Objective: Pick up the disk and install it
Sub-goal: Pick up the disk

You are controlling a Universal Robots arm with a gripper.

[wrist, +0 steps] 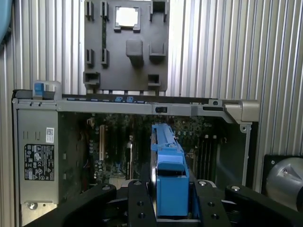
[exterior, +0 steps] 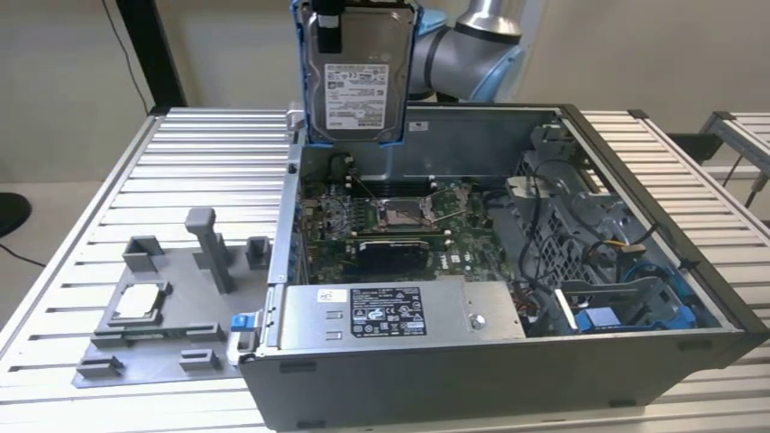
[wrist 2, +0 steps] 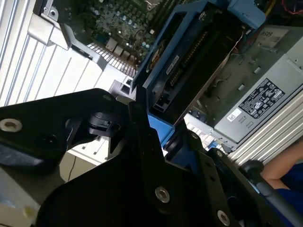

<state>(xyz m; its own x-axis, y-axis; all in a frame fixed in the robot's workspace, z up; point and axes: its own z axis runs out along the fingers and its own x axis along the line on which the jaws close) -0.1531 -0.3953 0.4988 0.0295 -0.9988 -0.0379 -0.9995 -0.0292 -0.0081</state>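
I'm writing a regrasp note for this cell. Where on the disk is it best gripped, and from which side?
Take the disk at its upper end, coming from above and pinching across its thin dimension, with one finger on each broad face. It hangs upright over the open case, so a hold at the top leaves the lower end free. The gripper holds it that way.

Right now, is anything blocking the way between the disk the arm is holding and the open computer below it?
Nothing visible. The tool grips the disk above the open case, which has no cover. The blue bay at the exterior view's right is open from above, though cables run close to it.
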